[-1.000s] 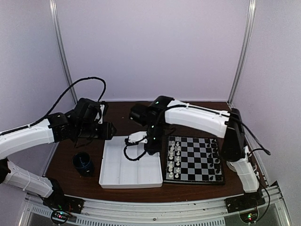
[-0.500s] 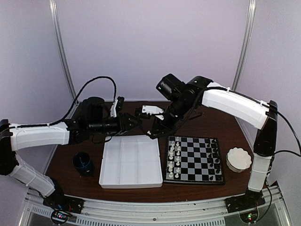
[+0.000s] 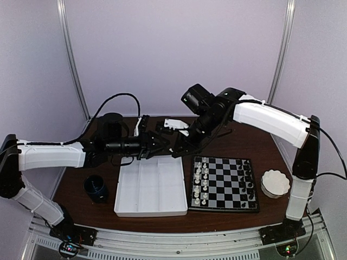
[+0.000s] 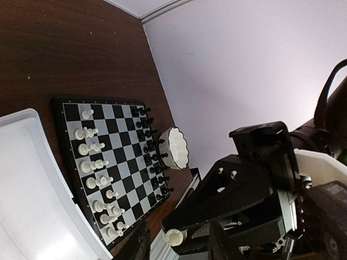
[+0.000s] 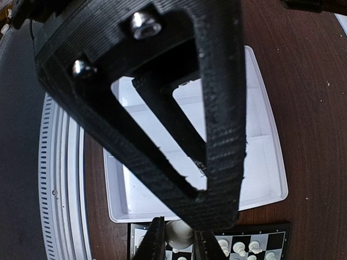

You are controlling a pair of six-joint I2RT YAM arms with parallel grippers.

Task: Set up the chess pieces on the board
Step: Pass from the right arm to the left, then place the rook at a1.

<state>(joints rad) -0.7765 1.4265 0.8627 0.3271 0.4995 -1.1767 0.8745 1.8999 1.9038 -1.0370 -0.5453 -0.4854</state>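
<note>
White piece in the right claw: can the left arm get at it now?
Likely yes. The piece, pinched by the right claw, sits between the open fingers of the left claw; nothing blocks it.

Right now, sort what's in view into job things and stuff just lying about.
Job: board, white pieces, black pieces, the piece in the right gripper.
Lying about: tray, blue cup, bowl.

High rear view looks down; both wrist views show tray (image 3: 152, 187), board (image 3: 225, 179).
</note>
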